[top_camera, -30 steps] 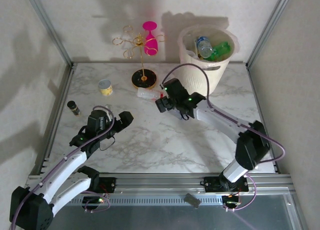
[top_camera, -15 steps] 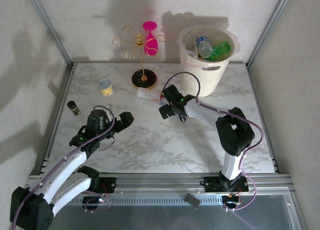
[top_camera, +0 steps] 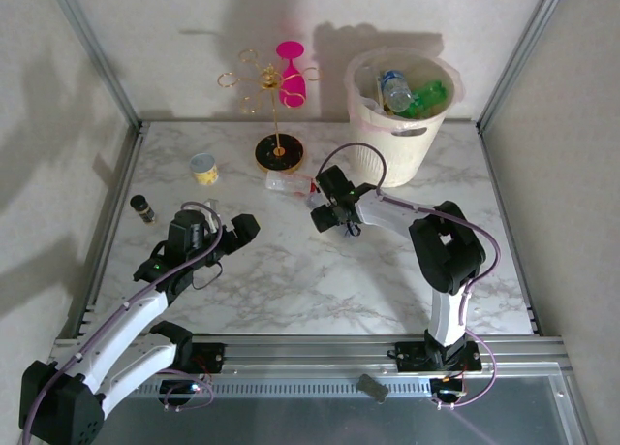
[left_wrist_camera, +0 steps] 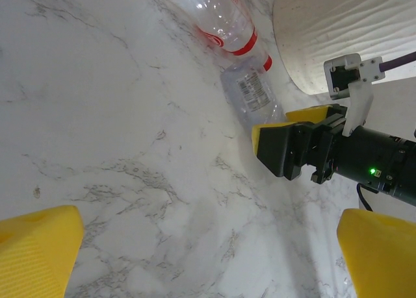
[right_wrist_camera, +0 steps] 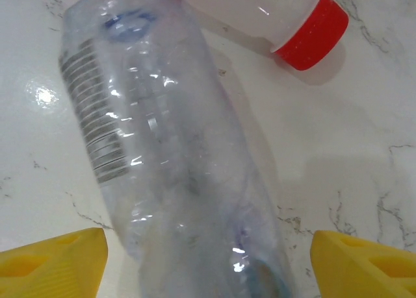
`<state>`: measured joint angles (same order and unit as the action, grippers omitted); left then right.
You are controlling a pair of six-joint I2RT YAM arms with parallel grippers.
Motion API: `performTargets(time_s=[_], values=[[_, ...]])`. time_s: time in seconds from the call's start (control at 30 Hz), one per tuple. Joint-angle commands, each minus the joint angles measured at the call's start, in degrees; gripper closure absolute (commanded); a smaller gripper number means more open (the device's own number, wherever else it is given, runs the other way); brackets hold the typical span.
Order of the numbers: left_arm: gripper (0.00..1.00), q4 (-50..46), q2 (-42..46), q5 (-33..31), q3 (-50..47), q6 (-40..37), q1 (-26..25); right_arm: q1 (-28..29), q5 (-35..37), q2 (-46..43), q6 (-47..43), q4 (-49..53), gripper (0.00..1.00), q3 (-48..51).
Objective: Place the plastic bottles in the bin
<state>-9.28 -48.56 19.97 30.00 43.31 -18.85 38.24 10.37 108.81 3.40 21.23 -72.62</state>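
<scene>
Inside, the bin (top_camera: 417, 152) holds a clear bottle with a blue label (top_camera: 394, 89) and a green bottle (top_camera: 429, 98) right beside it, both lying high against its far wall; whatever sits beneath them is too hidden to tell. Just left of the bin's foot, two more bottles lie on their sides on the marble worktop (top_camera: 320, 280), seemingly touching: a red-capped bottle (right_wrist_camera: 273, 9) and, on the bin-ward side of it, a crumpled clear bottle (right_wrist_camera: 169, 149). The right hand (right_wrist_camera: 208, 262) straddles that crumpled bottle, jaws partly open, one pad on each side with a sliver of gap, gripping nothing. Well left of the bin, the left hand (left_wrist_camera: 208, 259) hangs wide open and empty. Farther left of the bin stands a lidded yellow tub (top_camera: 202, 168), contents unseen.
</scene>
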Motion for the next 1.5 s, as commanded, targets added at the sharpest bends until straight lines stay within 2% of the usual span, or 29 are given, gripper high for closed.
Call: performTargets(time_s=[0.0,0.27,0.43,0.63,1.1,1.47], values=[[0.00,-0.82,0.22,0.55,1.47,-0.93,0.57,0.08,-0.78,2.29,-0.67,-0.93,0.23,-0.59],[0.00,-1.01,0.48,0.69,1.82,-0.77,0.62,2.58,0.58,3.58,-1.64,-0.28,0.37,-0.48],[0.00,-1.17,0.56,0.86,1.99,-0.90,0.64,4.16,1.45,2.16,-0.35,0.59,0.50,1.12],[0.00,-1.83,1.23,0.84,2.47,-1.07,0.57,6.18,2.21,-1.49,0.89,2.50,0.59,3.72],[0.00,-3.98,2.88,0.96,4.79,-1.72,0.60,9.28,-4.60,-13.54,2.01,5.91,0.63,3.00],[0.00,-9.04,4.67,0.60,15.02,-5.61,0.47,9.90,-6.11,-23.45,0.38,3.17,0.64,0.02]])
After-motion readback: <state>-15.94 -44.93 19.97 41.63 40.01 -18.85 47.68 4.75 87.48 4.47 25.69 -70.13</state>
